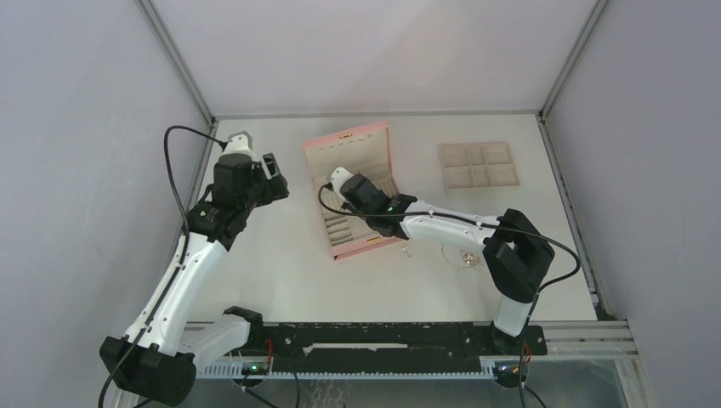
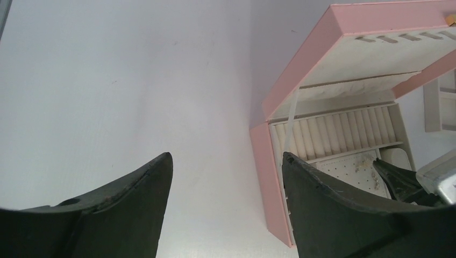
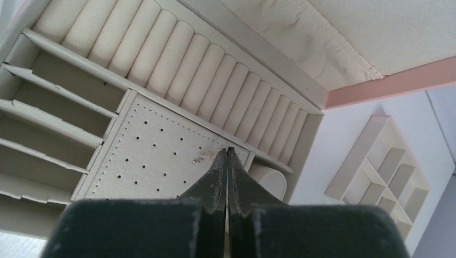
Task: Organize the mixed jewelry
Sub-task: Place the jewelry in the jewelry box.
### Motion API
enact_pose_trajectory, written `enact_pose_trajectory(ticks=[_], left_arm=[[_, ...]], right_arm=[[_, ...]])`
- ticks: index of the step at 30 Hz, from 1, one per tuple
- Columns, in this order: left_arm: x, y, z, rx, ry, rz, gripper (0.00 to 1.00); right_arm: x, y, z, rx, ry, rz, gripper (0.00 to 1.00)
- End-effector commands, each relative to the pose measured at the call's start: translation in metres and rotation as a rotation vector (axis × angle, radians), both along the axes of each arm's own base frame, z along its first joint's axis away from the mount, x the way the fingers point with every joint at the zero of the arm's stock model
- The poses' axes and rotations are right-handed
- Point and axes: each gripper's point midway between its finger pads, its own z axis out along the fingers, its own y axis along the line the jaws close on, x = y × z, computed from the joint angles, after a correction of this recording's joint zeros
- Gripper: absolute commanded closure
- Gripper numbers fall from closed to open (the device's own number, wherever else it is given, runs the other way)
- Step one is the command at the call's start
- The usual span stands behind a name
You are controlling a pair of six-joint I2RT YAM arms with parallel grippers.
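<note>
The pink box [image 1: 347, 146] stands open mid-table, lid up. My right gripper [image 1: 343, 188] is inside it, jaws shut, tips [image 3: 227, 151] at the far edge of the perforated beige panel [image 3: 145, 156]. A tiny silver earring [image 3: 200, 158] lies on the panel just left of the tips, and its thin wire reaches them. Small silver bits also show on that panel in the left wrist view [image 2: 370, 159]. More jewelry [image 1: 465, 257] lies on the table under the right arm. My left gripper [image 1: 274, 182] hangs open and empty left of the box [image 2: 226, 157].
The flat beige compartment tray [image 1: 478, 164] lies at the back right and also shows in the right wrist view [image 3: 384, 166]. The box holds ring rolls [image 3: 177, 64] and slot compartments [image 3: 48, 113]. The box's pink side wall [image 2: 267, 177] is close to my left gripper's right finger.
</note>
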Motion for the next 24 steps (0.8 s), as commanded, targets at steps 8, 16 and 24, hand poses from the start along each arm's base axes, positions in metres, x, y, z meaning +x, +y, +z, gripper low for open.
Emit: enact_pose_trajectory(ticks=[8,16,24], left_arm=[[-0.004,0.003,0.011,-0.032,-0.052,0.015,0.21],[-0.012,0.009,0.010,-0.029,-0.067,0.039,0.22],[-0.014,0.013,0.014,-0.022,-0.085,0.053,0.22]], right_arm=[[-0.005,0.017,-0.006,0.049,0.038,0.051,1.00],[-0.006,0.017,-0.013,0.038,0.055,0.055,1.00],[-0.001,0.012,-0.016,0.003,0.015,0.009,1.00]])
